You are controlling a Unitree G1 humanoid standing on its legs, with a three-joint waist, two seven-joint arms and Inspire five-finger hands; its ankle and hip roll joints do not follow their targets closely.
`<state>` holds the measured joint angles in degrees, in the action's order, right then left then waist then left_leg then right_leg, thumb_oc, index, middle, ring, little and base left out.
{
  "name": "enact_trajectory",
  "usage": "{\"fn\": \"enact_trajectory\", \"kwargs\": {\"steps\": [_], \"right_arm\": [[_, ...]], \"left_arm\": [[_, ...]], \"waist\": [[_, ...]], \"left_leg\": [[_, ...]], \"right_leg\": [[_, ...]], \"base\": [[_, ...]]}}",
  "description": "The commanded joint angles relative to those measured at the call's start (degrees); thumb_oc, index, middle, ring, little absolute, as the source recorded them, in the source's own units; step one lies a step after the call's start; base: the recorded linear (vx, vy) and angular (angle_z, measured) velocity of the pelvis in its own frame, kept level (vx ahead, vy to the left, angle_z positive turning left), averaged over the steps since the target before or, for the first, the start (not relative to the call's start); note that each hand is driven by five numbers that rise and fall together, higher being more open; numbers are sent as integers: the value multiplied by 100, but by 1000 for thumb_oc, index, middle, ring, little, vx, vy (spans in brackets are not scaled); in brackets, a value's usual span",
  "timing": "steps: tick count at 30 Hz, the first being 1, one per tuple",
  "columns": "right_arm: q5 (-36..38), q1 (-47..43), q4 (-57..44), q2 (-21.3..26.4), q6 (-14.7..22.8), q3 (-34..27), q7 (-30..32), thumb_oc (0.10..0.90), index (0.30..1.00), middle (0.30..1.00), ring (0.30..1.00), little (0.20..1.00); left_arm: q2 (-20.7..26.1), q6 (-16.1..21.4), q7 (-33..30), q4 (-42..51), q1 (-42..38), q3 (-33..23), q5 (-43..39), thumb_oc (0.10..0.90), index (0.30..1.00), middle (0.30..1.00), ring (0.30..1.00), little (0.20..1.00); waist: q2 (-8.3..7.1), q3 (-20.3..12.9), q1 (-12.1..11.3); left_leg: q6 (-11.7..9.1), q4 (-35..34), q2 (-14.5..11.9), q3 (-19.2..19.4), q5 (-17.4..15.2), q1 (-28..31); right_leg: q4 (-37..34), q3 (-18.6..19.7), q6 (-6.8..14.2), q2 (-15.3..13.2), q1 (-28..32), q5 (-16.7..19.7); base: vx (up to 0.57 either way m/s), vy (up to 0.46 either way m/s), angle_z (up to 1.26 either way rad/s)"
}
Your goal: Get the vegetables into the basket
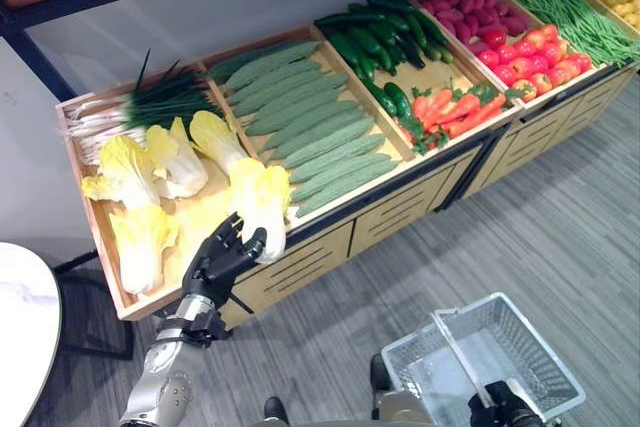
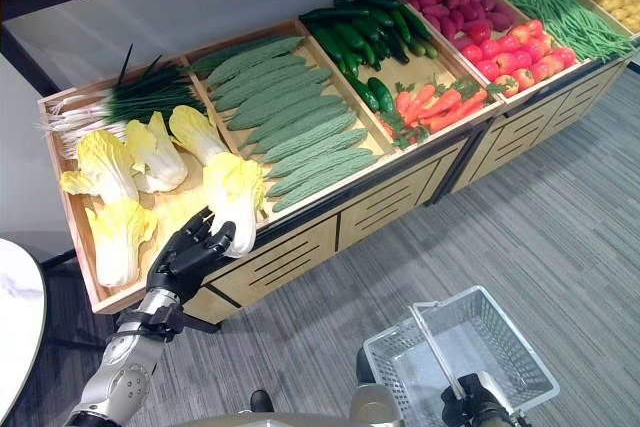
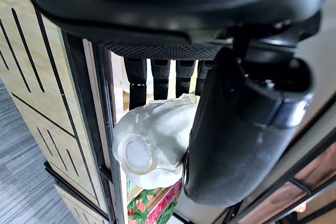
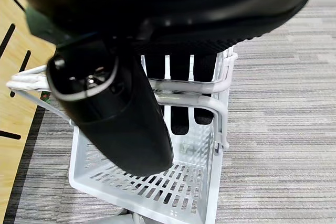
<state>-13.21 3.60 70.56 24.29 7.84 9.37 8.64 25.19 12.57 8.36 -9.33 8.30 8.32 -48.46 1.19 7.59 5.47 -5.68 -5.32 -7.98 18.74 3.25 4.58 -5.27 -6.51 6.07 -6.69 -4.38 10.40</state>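
A pale yellow-white napa cabbage (image 1: 262, 202) lies at the front edge of the leftmost wooden crate (image 1: 100, 247). My left hand (image 1: 215, 262) is at its stem end. In the left wrist view the cabbage (image 3: 157, 140) sits between the straight fingers (image 3: 160, 72) and the thumb (image 3: 236, 129), and the hand grasps it. Low on the right hangs a white wire basket (image 1: 530, 347), with nothing inside it. My right hand (image 1: 505, 409) holds it from above. The right wrist view has the fingers (image 4: 178, 108) curled under the basket's handle (image 4: 184, 85).
Four more cabbages (image 1: 150, 162) and green onions (image 1: 150, 102) share the left crate. Further right lie ridged green gourds (image 1: 310, 127), cucumbers (image 1: 380, 37), carrots (image 1: 455, 107), tomatoes (image 1: 530, 57) and long beans (image 1: 575, 7). A white round table (image 1: 20, 327) stands at far left.
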Motion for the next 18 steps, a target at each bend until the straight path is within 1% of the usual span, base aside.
{"fn": "enact_trajectory", "kwargs": {"steps": [1,4,6,7,8,9,10,11,12,13,14,15,16,18], "right_arm": [[138,-5,11,-35,185,128,14,400,300,300,300,300],[171,-44,-5,-20,179,100,-1,400,300,300,300,300],[224,-85,-25,-11,140,40,-9,400,300,300,300,300],[216,-49,-2,-11,106,1,-51,400,300,300,300,300],[215,-43,-5,-19,96,-2,-74,400,300,300,300,300],[220,-40,-51,-34,80,-1,-80,400,300,300,300,300],[217,-40,-70,-42,77,-7,-78,400,300,300,300,300],[217,-43,-70,-45,76,-6,-79,400,300,300,300,300],[239,-107,-133,-77,45,15,-73,400,300,300,300,300],[305,-88,-154,-113,49,0,-79,400,300,300,300,300],[305,-87,-155,-113,48,-1,-79,400,300,300,300,300],[359,-80,-164,-147,47,36,-76,400,300,300,300,300],[360,-81,-164,-147,48,35,-76,400,300,300,300,300],[369,-92,-108,-159,37,51,-59,400,300,300,300,300]], "left_arm": [[345,484,328,542,-609,-231,-46,400,300,300,300,300],[368,483,379,586,-613,-224,-24,400,300,300,300,300],[350,440,461,590,-696,-110,-67,400,300,300,300,300],[392,410,506,613,-864,83,-83,400,300,300,300,300],[399,426,499,612,-905,113,-70,400,300,300,300,300],[407,453,506,601,-1023,239,-51,400,300,300,300,300],[401,476,490,604,-1056,259,-19,400,300,300,300,300],[404,476,490,603,-1058,258,-19,400,300,300,300,300],[430,503,431,602,-1128,268,41,400,300,300,300,300],[455,505,423,567,-1176,310,41,400,300,300,300,300],[455,506,423,565,-1177,312,41,400,300,300,300,300],[484,497,392,474,-1270,397,122,400,300,300,300,300],[484,498,392,472,-1272,398,122,400,300,300,300,300],[508,477,384,431,-1314,420,144,400,300,300,300,300]], "waist": [[-345,-143,-14],[-368,-116,-30],[-431,-30,-51],[-470,33,-5],[-494,50,-1],[-555,103,84],[-565,146,105],[-574,127,94],[-583,191,126],[-560,209,131],[-560,210,128],[-541,243,126],[-542,244,127],[-484,249,54]], "left_leg": [[-171,32,-48,-303,-204,201],[-120,32,11,-253,-229,281],[-28,209,100,-215,-342,266],[49,225,188,-173,-387,263],[79,192,243,-161,-399,276],[130,125,359,-94,-414,282],[145,120,388,-14,-432,304],[145,118,396,0,-419,281],[174,105,412,161,-406,218],[194,100,384,238,-418,195],[194,100,384,239,-419,196],[255,78,376,385,-383,127],[256,78,376,384,-384,127],[307,63,341,565,-324,43]], "right_leg": [[65,125,527,-439,234,-233],[116,150,556,-479,238,-240],[330,249,611,-579,152,-242],[567,314,701,-675,17,-136],[636,364,757,-720,-48,-43],[682,501,893,-800,-225,345],[619,530,893,-806,-286,556],[616,548,893,-810,-318,570],[578,573,893,-850,-534,873],[617,492,893,-857,-589,803],[619,493,893,-856,-590,802],[896,202,893,-888,-565,510],[902,202,893,-889,-567,506],[1302,-248,783,-928,-461,141]], "base": [[9,57,-3],[-4,78,-9],[-50,186,-19],[-67,207,-12],[-98,257,-7],[-88,182,-3],[-75,142,-13],[-130,107,-25],[-144,100,-45],[-139,101,-59],[-144,146,-74],[-105,100,-66],[-165,152,-47],[-104,92,-35]]}}
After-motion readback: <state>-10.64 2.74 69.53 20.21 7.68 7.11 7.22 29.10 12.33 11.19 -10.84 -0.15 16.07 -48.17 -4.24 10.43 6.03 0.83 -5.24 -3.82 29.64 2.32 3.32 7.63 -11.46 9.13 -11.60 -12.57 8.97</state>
